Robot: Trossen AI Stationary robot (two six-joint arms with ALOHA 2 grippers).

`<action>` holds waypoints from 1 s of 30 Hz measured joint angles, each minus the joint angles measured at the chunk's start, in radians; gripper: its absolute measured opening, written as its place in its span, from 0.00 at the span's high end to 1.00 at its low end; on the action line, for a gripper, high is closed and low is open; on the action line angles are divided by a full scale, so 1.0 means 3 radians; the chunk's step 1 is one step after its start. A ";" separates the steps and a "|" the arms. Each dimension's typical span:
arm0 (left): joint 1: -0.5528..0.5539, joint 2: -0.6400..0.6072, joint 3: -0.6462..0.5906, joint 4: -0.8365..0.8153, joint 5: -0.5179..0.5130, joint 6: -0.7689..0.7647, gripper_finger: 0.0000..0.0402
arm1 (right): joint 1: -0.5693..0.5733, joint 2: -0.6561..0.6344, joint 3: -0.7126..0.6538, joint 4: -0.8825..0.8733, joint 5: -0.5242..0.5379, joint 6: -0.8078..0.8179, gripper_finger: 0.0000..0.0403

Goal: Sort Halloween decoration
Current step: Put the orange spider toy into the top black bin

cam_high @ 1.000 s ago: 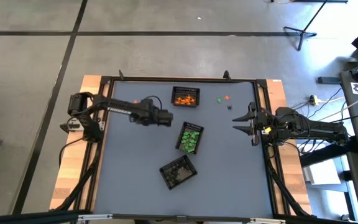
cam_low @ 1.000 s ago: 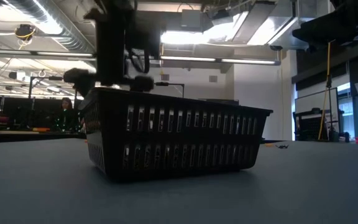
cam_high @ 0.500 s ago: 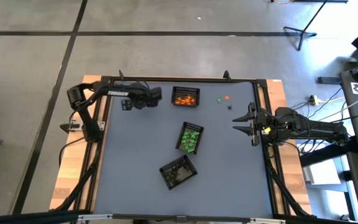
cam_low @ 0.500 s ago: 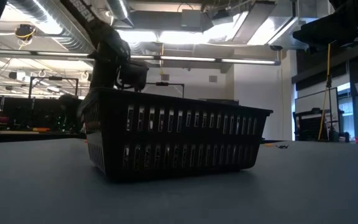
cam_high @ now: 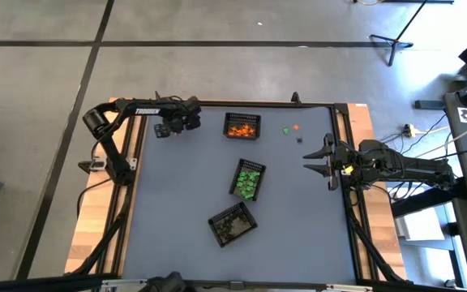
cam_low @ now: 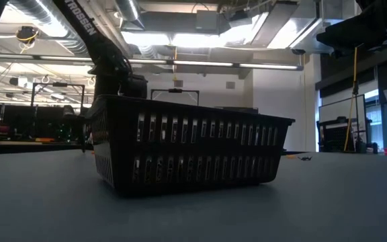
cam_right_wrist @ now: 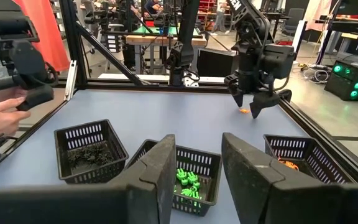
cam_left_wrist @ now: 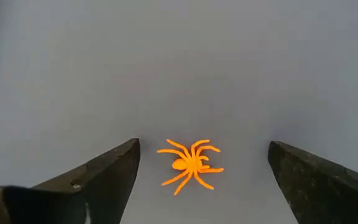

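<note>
Grey matting [cam_high: 177,203] is covering the framed table in the high view, where the left gripper [cam_high: 167,130] is hanging at about eleven o'clock with its fingers spread wide, near the basket of orange trinkets [cam_high: 242,127]. Baskets of green trinkets [cam_high: 248,180] and black trinkets [cam_high: 233,223] are sitting toward centre and six o'clock; loose pieces [cam_high: 292,130] are lying at one o'clock. At three o'clock the right gripper [cam_high: 324,162] is waiting, partly open and empty.

Low down, a black mesh basket [cam_low: 187,153] is filling the middle.

From the left wrist, an orange spider [cam_left_wrist: 190,165] is lying on the mat between the parted fingers [cam_left_wrist: 107,177], untouched.

From the right wrist, a person's hand [cam_right_wrist: 2,118] is showing at the table's edge.
</note>
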 joint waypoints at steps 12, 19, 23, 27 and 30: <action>0.0004 -0.0001 0.0000 -0.0066 -0.0001 0.0163 0.48 | -0.0001 0.0000 0.0000 0.0001 0.0000 0.0000 0.69; 0.0003 0.0001 -0.0003 -0.0083 0.0000 0.0195 0.79 | 0.0000 0.0000 0.0000 0.0000 0.0000 0.0000 0.69; 0.0003 0.0001 -0.0005 -0.0093 0.0021 0.0196 0.94 | 0.0000 0.0000 0.0000 0.0000 0.0000 0.0000 0.69; -0.0006 0.0003 -0.0006 -0.0107 0.0035 0.0214 0.99 | -0.0001 0.0000 0.0000 0.0000 0.0000 0.0000 0.69; -0.0006 0.0003 -0.0006 -0.0106 0.0080 0.0231 0.99 | 0.0000 0.0000 0.0000 0.0000 0.0000 0.0000 0.69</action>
